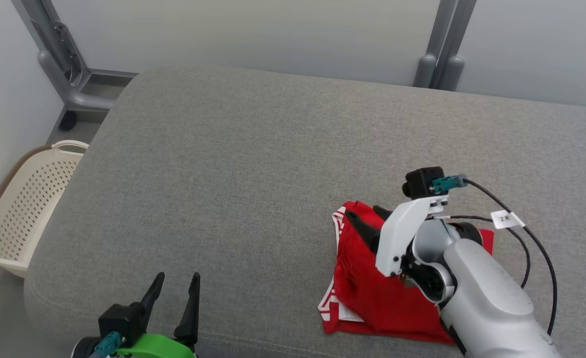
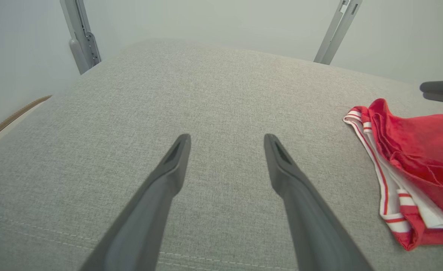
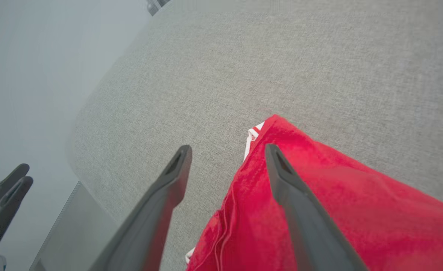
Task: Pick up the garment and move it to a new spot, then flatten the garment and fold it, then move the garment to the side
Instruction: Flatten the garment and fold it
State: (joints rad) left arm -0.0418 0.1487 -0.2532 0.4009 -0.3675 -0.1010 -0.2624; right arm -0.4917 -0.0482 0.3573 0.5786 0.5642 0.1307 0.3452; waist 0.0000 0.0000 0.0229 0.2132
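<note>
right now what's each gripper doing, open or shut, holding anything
Left gripper: open, holding nothing.
Right gripper: open above the red garment, not gripping it.

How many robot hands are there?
2. The left gripper is open over the grey cushion, near left; the right gripper is open over the red garment.

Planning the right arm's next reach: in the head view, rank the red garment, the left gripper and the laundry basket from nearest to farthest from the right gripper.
1. Red garment, directly under the right gripper.
2. Left gripper, lower left, over the cushion.
3. Laundry basket, beyond the cushion's left edge.
</note>
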